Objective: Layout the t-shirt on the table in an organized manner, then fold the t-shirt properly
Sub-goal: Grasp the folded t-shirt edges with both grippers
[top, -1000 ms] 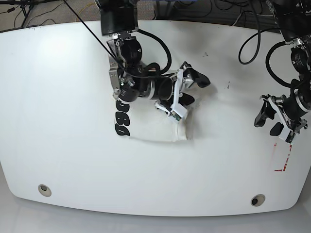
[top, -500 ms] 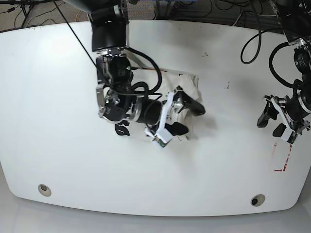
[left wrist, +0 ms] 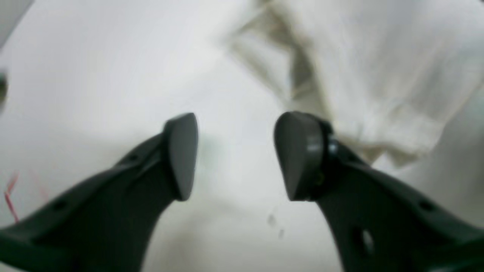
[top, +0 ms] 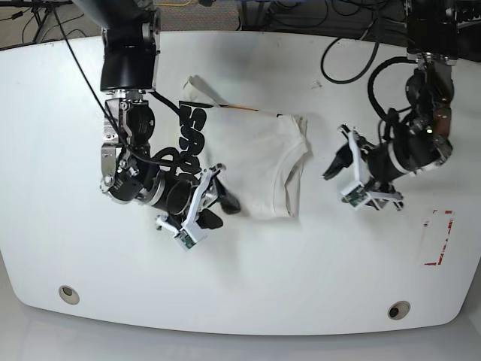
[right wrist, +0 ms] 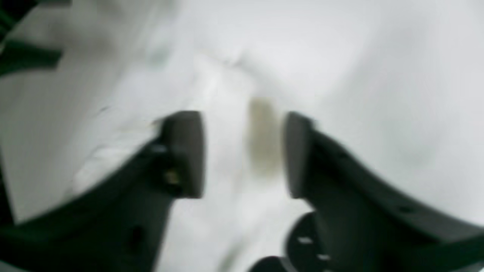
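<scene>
The white t-shirt [top: 255,158] lies folded in the middle of the table [top: 75,113]. Its black lettering [top: 191,139] shows along its left edge. My right gripper [top: 220,210] is open and empty just off the shirt's lower left corner. In the right wrist view it [right wrist: 244,155] is blurred, with white surface below it that I cannot tell as cloth or table. My left gripper [top: 340,179] is open and empty over bare table, a little right of the shirt. In the left wrist view it [left wrist: 234,155] has the shirt's edge [left wrist: 378,68] ahead to the right.
Red tape marks [top: 438,239] are near the right edge and show faintly in the left wrist view [left wrist: 9,192]. Two round holes [top: 68,292] [top: 397,310] sit near the front edge. Cables [top: 301,15] lie behind the table.
My right gripper has swung down and left off the shirt, uncovering it. My left arm has moved left, from the red tape towards the shirt's right side.
</scene>
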Tool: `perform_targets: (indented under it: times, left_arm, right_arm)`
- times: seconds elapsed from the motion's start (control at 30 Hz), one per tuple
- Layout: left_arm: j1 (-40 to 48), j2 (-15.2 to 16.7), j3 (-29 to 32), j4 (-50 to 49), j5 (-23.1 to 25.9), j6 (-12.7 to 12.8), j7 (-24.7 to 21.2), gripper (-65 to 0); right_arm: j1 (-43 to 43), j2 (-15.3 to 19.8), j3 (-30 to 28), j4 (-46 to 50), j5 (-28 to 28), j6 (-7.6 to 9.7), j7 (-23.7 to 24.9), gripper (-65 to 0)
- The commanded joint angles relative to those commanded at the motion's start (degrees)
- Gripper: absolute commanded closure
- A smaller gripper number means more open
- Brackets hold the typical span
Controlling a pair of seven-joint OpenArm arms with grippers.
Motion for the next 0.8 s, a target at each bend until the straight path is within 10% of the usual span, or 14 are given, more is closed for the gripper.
perform_targets:
  times: [0.13, 0.4, 0.8]
  left_arm:
    - [2.37, 4.75, 3.43, 0.00, 9.76, 0.00, -2.55, -7.8]
    - [6.68, 12.48, 9.14, -2.55, 23.74, 0.00, -4.75, -7.6]
    - [5.19, 11.60, 10.02, -9.41, 25.67, 0.00, -4.92, -8.2]
  right_arm:
    - [1.85, 0.18, -0.09, -4.13, -5.10, 0.00, 2.11, -9.8]
    - [2.02, 0.26, -0.18, -11.25, -14.33, 0.00, 13.01, -10.9]
    - [-0.53, 3.08, 0.09, -24.97, -17.76, 0.00, 26.02, -10.3]
